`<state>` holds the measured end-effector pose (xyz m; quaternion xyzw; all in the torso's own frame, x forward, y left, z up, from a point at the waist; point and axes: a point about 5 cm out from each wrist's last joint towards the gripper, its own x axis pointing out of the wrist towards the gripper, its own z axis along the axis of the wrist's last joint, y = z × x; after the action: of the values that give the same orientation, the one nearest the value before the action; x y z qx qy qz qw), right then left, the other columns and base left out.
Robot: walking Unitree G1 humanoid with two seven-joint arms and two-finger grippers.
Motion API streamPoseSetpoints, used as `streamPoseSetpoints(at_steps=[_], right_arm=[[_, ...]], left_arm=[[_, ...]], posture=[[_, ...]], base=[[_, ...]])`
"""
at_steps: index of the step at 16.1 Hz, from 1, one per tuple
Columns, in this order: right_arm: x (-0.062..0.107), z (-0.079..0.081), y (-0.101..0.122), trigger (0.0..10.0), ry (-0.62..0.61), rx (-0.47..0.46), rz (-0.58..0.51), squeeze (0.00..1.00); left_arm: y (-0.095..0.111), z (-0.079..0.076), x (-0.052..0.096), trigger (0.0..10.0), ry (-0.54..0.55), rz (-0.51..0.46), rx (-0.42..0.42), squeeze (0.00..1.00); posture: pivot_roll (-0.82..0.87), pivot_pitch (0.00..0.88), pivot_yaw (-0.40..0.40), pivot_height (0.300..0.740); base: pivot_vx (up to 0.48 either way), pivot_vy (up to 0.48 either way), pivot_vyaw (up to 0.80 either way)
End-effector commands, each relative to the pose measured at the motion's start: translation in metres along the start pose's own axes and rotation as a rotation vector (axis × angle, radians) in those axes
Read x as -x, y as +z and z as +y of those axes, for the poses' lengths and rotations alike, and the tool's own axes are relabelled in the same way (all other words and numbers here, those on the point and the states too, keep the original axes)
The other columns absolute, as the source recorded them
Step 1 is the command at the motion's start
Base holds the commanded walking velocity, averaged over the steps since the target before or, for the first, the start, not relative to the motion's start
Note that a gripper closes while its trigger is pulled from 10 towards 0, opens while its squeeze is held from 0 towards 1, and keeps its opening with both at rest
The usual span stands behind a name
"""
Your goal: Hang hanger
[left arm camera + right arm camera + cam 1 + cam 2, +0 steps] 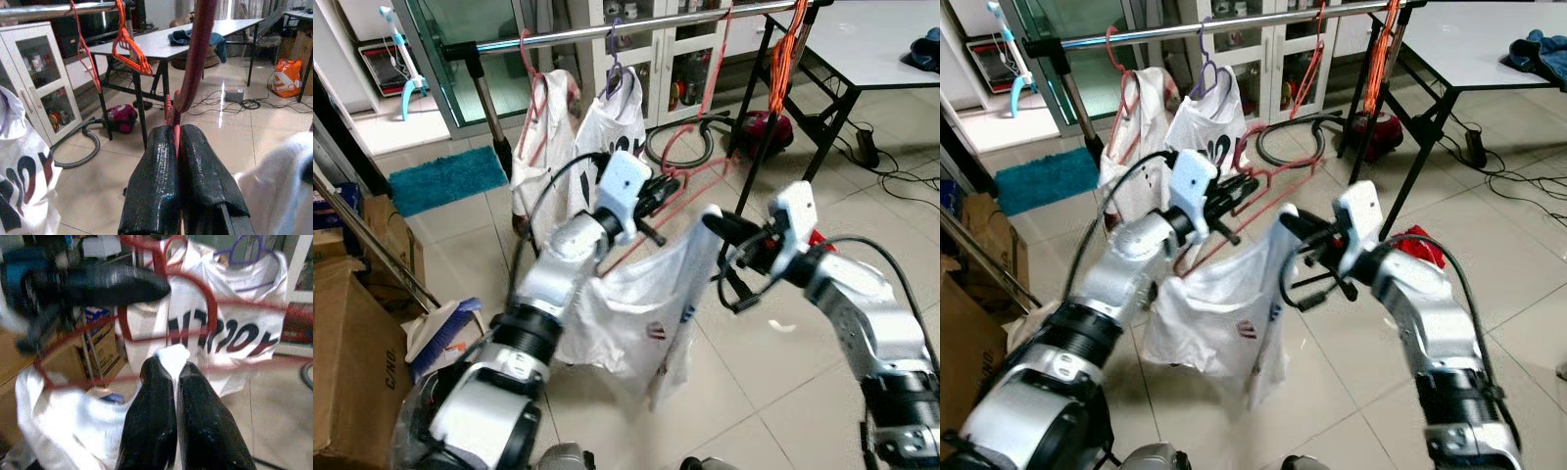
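Right gripper [718,227] nearest, fingers pressed together on edge of white shirt [636,313]. Shirt drapes red hanger [651,220], likely half on; could slide off if cloth pulled. Left gripper [177,142] pinches hanger near hook. Rail [607,32] beyond, with wide free gaps; hook may snag neighbouring hangers.

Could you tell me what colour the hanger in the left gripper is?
Red; the hanger shows best in the left wrist view.
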<state>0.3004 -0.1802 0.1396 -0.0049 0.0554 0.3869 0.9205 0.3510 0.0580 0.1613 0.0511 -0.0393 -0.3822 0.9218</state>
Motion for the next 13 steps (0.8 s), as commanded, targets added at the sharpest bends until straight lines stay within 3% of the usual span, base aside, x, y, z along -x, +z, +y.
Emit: streamPoseSetpoints(at_steps=[1,4,6,9,10,11,13], right_arm=[[0.0,0.004,0.003,10.0,0.047,0.022,0.01,0.0],[0.004,0.024,-0.007,10.0,0.206,0.07,0.105,0.0],[0.007,0.032,-0.011,10.0,0.293,0.152,0.173,0.0],[0.008,0.029,-0.031,10.0,0.301,0.259,0.286,0.0],[0.001,0.03,-0.048,10.0,0.278,0.316,0.319,0.0],[0.001,0.03,-0.048,10.0,0.278,0.316,0.319,0.0],[-0.018,0.032,-0.049,10.0,0.226,0.336,0.26,0.0]], left_arm=[[0.007,-0.002,-0.002,10.0,-0.027,-0.017,-0.01,0.0],[0.011,-0.003,-0.005,10.0,-0.023,-0.024,0.006,0.0],[0.015,0.0,-0.007,10.0,-0.011,-0.035,0.019,0.0],[0.025,0.005,-0.011,10.0,0.017,-0.065,0.032,0.0],[0.033,0.008,-0.013,10.0,0.03,-0.086,0.035,0.0],[0.033,0.008,-0.013,10.0,0.03,-0.086,0.035,0.0],[0.036,0.007,-0.014,10.0,0.029,-0.094,0.04,0.0]], posture=[[0.0,0.0,0.052,0.74],[0.0,0.0,0.052,0.74],[0.0,0.0,0.049,0.74],[0.0,0.0,0.047,0.74],[0.0,0.0,0.048,0.74],[0.0,0.0,0.048,0.74],[0.01,0.0,0.052,0.74]], base=[[0.0,0.0,0.0],[0.0,0.0,0.0],[0.0,0.0,0.0],[0.0,0.0,0.0],[0.0,0.0,0.0],[0.0,0.0,0.0],[0.0,0.0,0.0]])
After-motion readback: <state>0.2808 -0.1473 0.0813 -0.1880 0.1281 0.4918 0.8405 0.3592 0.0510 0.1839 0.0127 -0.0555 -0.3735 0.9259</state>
